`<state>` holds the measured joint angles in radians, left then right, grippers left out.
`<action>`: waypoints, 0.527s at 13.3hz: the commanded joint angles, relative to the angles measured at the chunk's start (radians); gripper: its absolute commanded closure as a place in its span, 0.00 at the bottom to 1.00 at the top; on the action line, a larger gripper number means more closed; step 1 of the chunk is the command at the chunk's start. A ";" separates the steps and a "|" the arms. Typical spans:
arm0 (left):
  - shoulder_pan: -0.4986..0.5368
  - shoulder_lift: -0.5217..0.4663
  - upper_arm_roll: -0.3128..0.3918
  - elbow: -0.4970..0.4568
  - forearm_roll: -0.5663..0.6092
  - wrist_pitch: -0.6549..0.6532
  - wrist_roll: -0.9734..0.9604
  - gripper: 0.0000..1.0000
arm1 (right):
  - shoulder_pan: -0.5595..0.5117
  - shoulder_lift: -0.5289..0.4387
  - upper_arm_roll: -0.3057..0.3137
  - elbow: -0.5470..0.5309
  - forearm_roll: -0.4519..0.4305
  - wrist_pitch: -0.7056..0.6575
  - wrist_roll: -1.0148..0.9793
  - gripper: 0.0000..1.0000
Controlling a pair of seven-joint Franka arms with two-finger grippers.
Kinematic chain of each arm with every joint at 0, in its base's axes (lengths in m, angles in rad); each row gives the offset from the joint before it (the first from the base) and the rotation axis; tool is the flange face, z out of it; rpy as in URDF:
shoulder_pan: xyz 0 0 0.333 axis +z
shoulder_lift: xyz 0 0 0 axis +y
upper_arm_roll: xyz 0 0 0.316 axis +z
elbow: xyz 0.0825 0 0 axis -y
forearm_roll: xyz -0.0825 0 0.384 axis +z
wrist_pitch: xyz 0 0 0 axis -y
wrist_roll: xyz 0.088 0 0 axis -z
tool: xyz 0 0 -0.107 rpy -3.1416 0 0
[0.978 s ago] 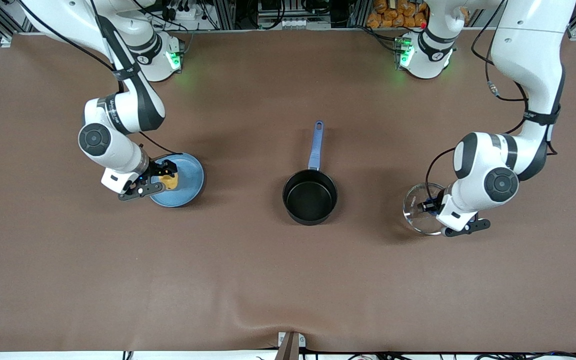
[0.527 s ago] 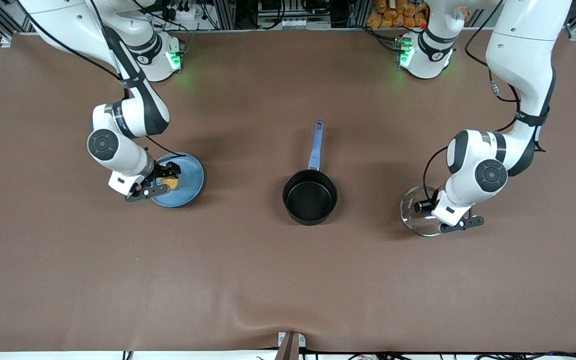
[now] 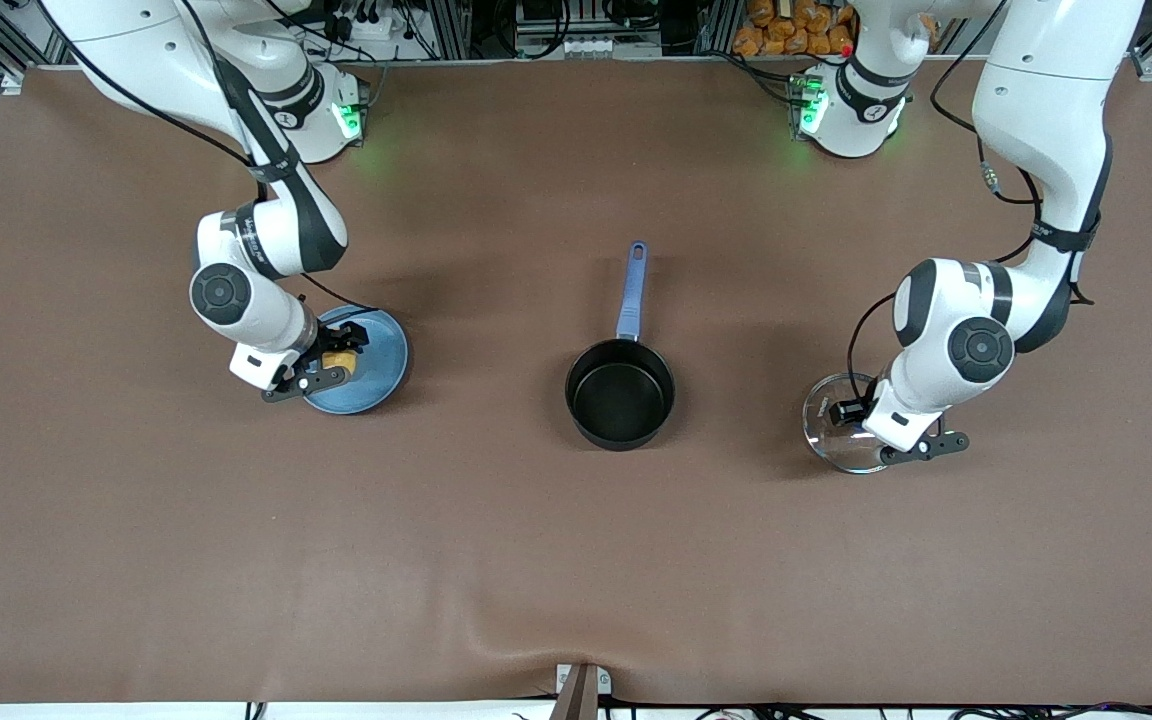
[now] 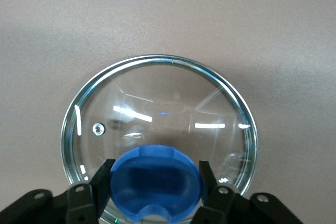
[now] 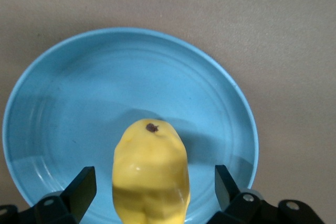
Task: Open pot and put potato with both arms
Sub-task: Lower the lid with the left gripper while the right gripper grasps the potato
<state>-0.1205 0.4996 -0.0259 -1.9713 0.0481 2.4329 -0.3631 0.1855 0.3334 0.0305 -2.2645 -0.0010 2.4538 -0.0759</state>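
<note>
The black pot (image 3: 620, 395) stands open in the middle of the table, its blue handle pointing toward the robots' bases. Its glass lid (image 3: 833, 443) lies on the table toward the left arm's end. My left gripper (image 3: 851, 412) is opening around the lid's blue knob (image 4: 156, 179), one finger at each side; the glass lid (image 4: 157, 108) rests flat on the cloth. The yellow potato (image 3: 339, 360) lies on the light-blue plate (image 3: 381, 360). My right gripper (image 3: 331, 358) is open around the potato (image 5: 151, 166), with a gap on each side of it.
The light-blue plate (image 5: 79, 93) sits toward the right arm's end of the brown table cloth. Bare cloth lies between the plate and the pot, and between the pot and the lid.
My right gripper has moved over the plate and come down around the potato. My left arm has shifted slightly with the lid, which now rests on the table.
</note>
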 commanded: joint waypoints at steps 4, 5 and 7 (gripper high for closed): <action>0.044 -0.131 -0.002 0.104 0.026 -0.177 0.021 0.00 | 0.005 0.018 -0.003 -0.013 0.055 0.027 -0.022 0.04; 0.045 -0.154 -0.005 0.170 0.023 -0.251 0.021 0.00 | 0.005 0.018 -0.003 -0.013 0.055 0.027 -0.022 0.27; 0.045 -0.184 -0.011 0.302 0.012 -0.392 0.029 0.00 | 0.005 0.018 -0.003 -0.013 0.056 0.025 -0.022 0.63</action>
<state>-0.0818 0.3497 -0.0242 -1.7780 0.0505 2.1694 -0.3492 0.1855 0.3544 0.0302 -2.2662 0.0347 2.4587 -0.0759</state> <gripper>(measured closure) 0.000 0.115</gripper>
